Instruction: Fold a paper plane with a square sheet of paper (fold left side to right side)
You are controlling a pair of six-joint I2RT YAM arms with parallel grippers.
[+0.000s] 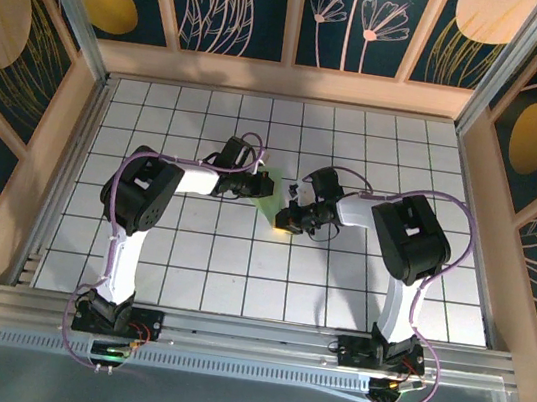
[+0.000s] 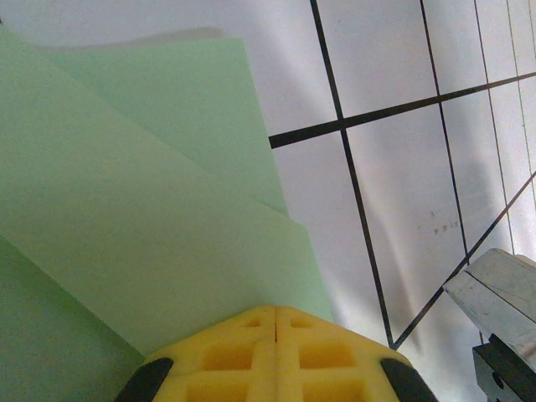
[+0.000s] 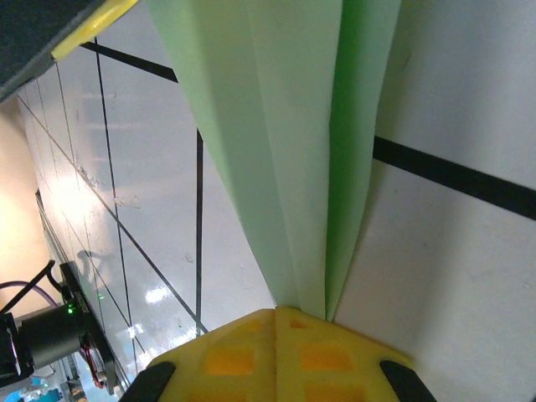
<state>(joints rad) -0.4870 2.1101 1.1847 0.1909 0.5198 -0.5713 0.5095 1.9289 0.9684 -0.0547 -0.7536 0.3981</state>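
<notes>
White grid table (image 1: 337,282), both my wrists crowd the centre and cover most of the paper plane (image 1: 270,187) from above. Its long axis runs far-to-near, narrow end at my right gripper (image 3: 276,315). Pale green, layered flaps, sharp creases. Left gripper (image 2: 275,313) and right gripper both clenched, tips at the paper.

I am looking steeply down on the whole grid table (image 1: 238,267) through the top external camera, which is sitting far off, above and behind the arm bases. Each wrist camera is peering along its own fingers, left gripper (image 2: 276,314) and right gripper (image 3: 276,314), hugging the tabletop. All three are sharing the folded pale-green paper (image 1: 270,189).
</notes>
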